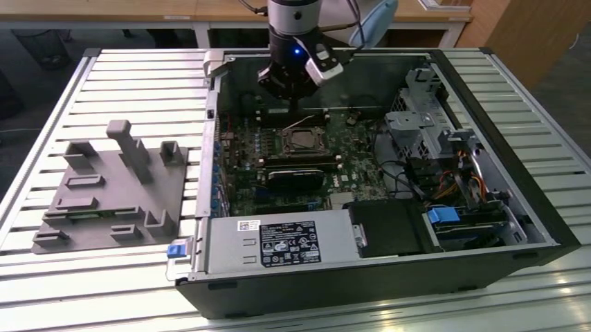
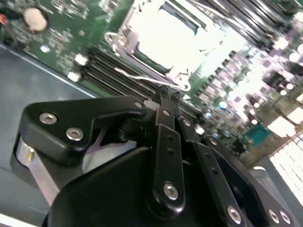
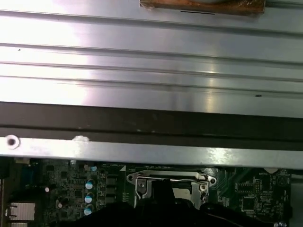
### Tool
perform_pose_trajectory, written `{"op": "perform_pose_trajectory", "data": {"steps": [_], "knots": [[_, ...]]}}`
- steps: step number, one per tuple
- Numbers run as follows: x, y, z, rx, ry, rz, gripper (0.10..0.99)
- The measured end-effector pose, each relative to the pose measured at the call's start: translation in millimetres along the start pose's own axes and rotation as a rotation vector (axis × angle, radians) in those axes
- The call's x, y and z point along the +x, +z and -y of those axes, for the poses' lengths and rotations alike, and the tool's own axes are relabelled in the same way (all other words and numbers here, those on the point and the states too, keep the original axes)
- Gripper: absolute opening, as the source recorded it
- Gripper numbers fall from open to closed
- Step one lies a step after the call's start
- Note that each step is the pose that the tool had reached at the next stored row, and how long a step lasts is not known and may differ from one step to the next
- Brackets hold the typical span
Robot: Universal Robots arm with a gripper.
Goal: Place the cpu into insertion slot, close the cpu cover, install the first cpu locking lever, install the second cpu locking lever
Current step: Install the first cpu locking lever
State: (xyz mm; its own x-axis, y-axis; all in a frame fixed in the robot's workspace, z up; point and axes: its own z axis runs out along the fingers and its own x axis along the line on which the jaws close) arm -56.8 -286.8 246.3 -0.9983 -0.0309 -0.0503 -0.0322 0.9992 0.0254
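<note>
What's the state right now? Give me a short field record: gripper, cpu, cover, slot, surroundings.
gripper: gripper low over the motherboard, at the edge of the socket; fingers close together at a thin wire lever
cpu: cpu seated in the socket, silvery face showing
cpu cover: cpu cover down, framing the chip
insertion slot: insertion slot on the board inside the open computer case
surroundings: grey fixture block on the slatted table, at the exterior view's left
</note>
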Motion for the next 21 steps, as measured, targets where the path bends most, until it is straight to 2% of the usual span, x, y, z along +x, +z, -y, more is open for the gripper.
{"op": "perform_pose_trajectory", "data": {"steps": [1, 4, 11, 17, 21], "knots": [[-1.4, 0.6, 0.2, -0.004, 0.000, 0.0002, 0.106], [-4.2, 2.1, 0.2, -0.037, 0.002, 0.0012, 0.106], [-12.0, 9.6, 0.6, -0.038, 0.002, 0.0013, 0.106], [-13.7, 16.9, 1.0, -0.038, 0.006, 0.0015, 0.106], [-14.6, 18.4, 1.1, -0.038, 0.006, 0.0013, 0.106]]}}
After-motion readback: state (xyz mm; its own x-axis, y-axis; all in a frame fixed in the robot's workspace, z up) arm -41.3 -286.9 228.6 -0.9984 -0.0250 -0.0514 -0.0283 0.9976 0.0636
